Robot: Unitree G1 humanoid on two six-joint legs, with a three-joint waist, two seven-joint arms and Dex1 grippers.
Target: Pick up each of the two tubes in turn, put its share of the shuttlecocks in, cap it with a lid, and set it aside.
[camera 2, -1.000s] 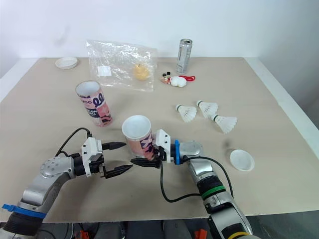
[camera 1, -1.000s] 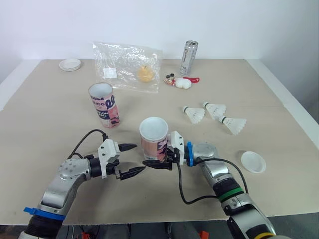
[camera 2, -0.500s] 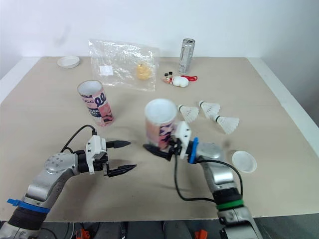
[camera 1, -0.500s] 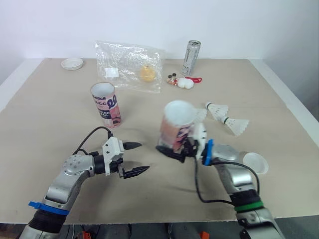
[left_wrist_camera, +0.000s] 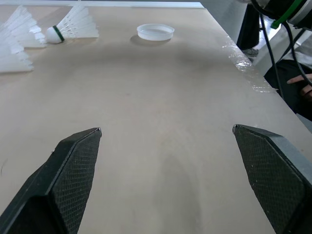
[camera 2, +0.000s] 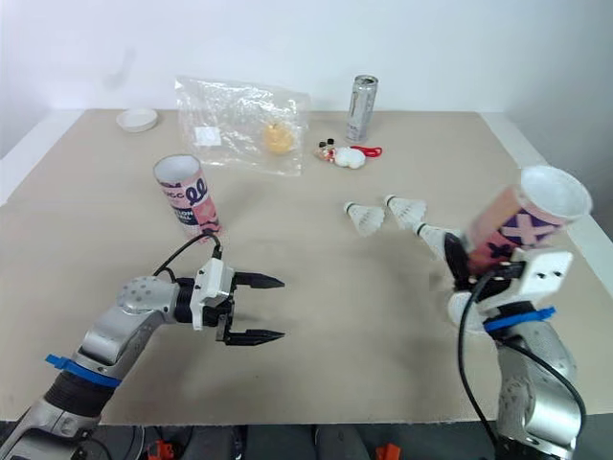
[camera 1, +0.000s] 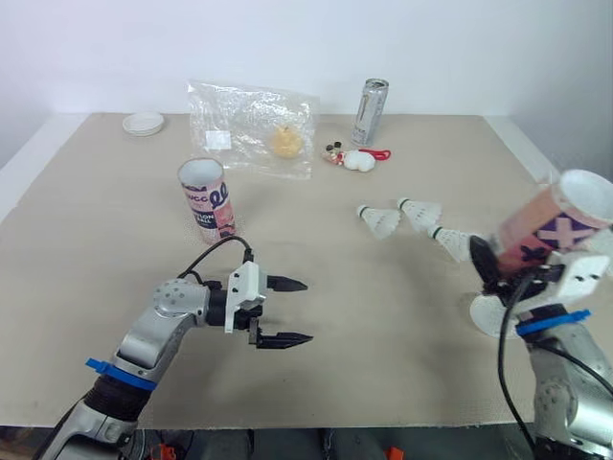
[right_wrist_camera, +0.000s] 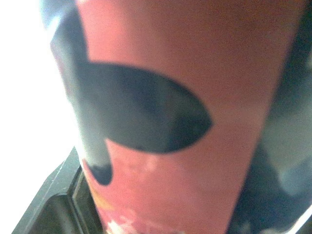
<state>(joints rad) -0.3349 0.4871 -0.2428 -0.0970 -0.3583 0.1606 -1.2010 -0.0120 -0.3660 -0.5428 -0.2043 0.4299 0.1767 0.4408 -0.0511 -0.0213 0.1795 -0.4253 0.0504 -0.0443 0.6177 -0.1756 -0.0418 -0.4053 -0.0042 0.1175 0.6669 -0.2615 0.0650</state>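
Observation:
My right gripper (camera 1: 500, 261) is shut on the lower end of a pink patterned tube (camera 1: 551, 225). It holds the tube in the air at the table's right edge, tilted with the open mouth up and to the right. The tube (right_wrist_camera: 170, 122) sits close in the right wrist view. A second pink tube (camera 1: 206, 196) stands upright at mid left. Three shuttlecocks (camera 1: 378, 218) (camera 1: 419, 211) (camera 1: 450, 240) lie right of centre. One white lid (camera 1: 488, 314) lies below the held tube, another lid (camera 1: 144, 123) at the back left. My left gripper (camera 1: 306, 310) is open and empty over bare table.
At the back lie a clear plastic bag (camera 1: 251, 129) with a yellowish item inside, a silver can (camera 1: 369, 111) and a small toy with a red loop (camera 1: 354, 158). The table's right edge (camera 1: 536, 172) runs close by the held tube.
My right gripper has lifted the tube off the middle of the table and carried it to the right edge, tilting it. The left gripper has shifted slightly right, still open.

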